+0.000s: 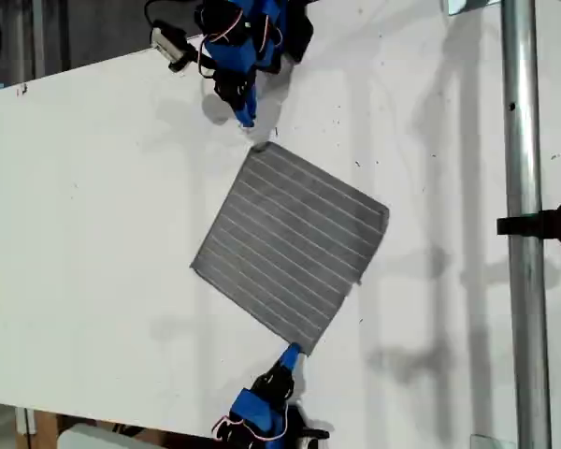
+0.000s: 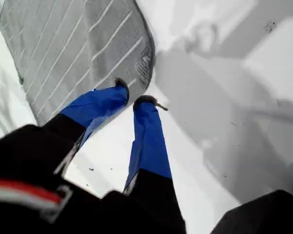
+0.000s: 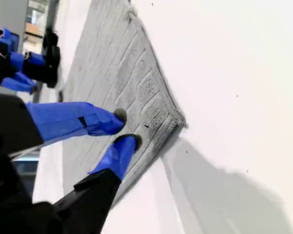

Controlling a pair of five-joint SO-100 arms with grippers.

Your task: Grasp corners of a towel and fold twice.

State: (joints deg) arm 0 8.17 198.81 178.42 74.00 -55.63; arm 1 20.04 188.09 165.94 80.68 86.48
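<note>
Stripes (image 1: 280, 234), thin and pale, run across the towel (image 1: 290, 248), which lies flat and unfolded on the white counter (image 1: 93, 234). It is turned like a diamond, a little toward the exterior view's right of the counter's middle. The tip of its top corner is folded over. The top corner (image 1: 260, 148) points toward the exterior view's upper edge and the bottom corner (image 1: 304, 346) toward its lower edge.

One blue arm (image 1: 238, 47) reaches in from the exterior view's upper edge, and its tip is near the top corner but apart from it. Another blue arm (image 1: 262, 407) comes from the lower edge, with its tip just beside the bottom corner. I cannot tell from the wrist views which arm is first and which is second.

My first gripper (image 2: 133, 92) has its fingers (image 2: 102, 105) slightly parted and pinching nothing. One tip is over the towel's edge beside a corner (image 2: 149, 68), and the other is over bare counter.

My second gripper (image 3: 128, 128) also has its fingers (image 3: 73, 119) a narrow gap apart with no cloth between them. Both are over the towel close to a corner (image 3: 178, 122).

A metal pole (image 1: 522, 234) stands at the exterior view's right.
</note>
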